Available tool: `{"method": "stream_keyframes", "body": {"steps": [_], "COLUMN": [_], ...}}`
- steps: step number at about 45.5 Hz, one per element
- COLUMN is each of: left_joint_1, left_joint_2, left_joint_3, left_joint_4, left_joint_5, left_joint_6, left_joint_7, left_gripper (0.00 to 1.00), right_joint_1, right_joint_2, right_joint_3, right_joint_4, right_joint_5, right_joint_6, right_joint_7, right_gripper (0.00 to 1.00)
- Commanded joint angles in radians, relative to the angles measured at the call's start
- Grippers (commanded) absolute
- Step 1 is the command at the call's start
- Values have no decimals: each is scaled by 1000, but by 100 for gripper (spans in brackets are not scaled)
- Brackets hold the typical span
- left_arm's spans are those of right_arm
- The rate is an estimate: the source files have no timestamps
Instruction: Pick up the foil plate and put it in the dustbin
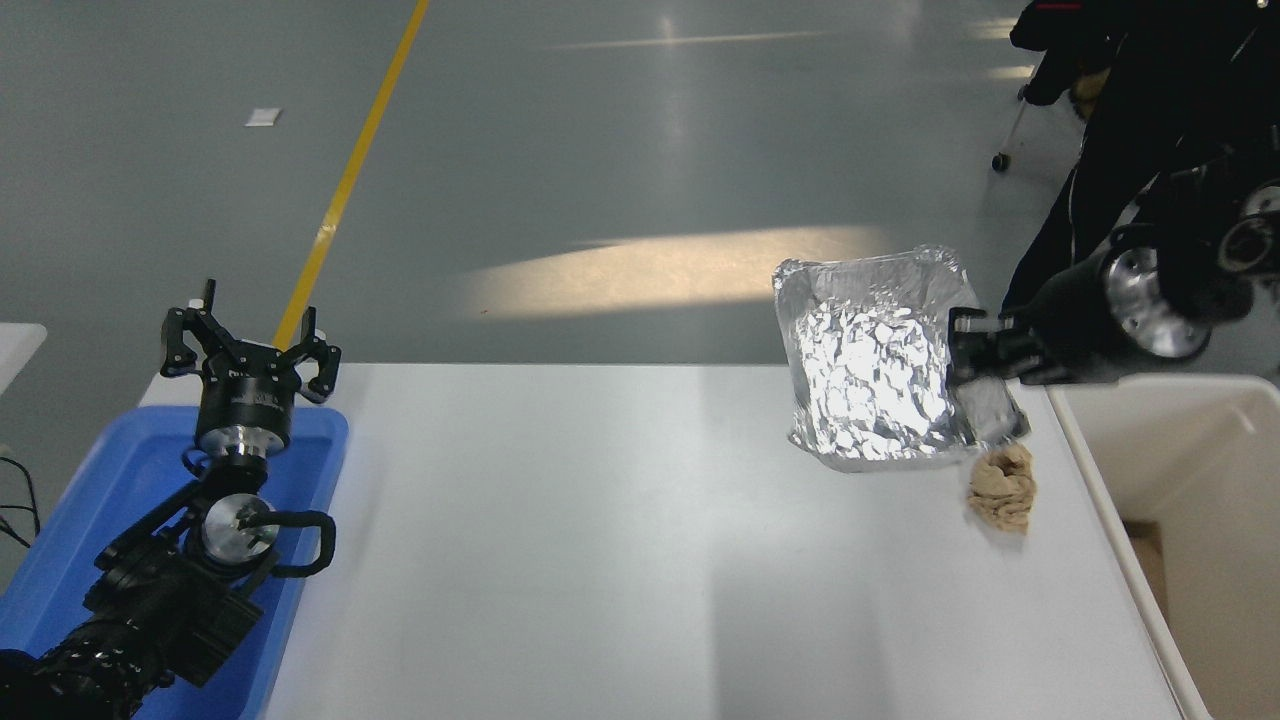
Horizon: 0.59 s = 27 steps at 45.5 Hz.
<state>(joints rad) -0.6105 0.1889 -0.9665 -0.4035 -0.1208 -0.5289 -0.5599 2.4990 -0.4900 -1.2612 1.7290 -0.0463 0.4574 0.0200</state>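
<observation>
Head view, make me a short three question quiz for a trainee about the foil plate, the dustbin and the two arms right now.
1. True or false: the foil plate lies flat on the white table.
2. Which gripper holds the plate? A. left gripper, B. right gripper, C. neither.
3. Fill in: the small tan wadded lump lies on the table between the plate and the ____.

Key
1. False: it is lifted and tilted, gripped at its right rim.
2. B. The left arm is parked over the blue tub, gripper open.
3. Dustbin, the cream tub at the table's right end; the plate is not over it yet.
</observation>
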Motion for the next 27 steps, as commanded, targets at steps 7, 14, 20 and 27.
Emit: {"method": "stream_keyframes", "body": {"steps": [7, 14, 20, 27], "left_joint_1": [0, 0, 0, 0], "left_joint_2": [0, 0, 0, 0], "left_joint_3": [0, 0, -1, 0], "left_joint_4": [0, 0, -1, -1], "left_joint_5": [0, 1, 1, 1], "left_joint_6": [1, 0, 1, 0], "left_joint_7": [0, 0, 0, 0], "left_gripper": [99, 99, 99, 99], "right_joint_1": [95, -81, -334, -633], "right_joint_2": [-16, -91, -222, -309], "right_joint_3": [-47, -122, -127, -58], "right_joint_4": [16, -93, -316, -543], "right_joint_5": [0, -17, -17, 2], "right_joint_6": [84, -11, -95, -201], "right_joint_7": [4, 3, 1, 0], "right_gripper": [0, 0, 0, 0]}}
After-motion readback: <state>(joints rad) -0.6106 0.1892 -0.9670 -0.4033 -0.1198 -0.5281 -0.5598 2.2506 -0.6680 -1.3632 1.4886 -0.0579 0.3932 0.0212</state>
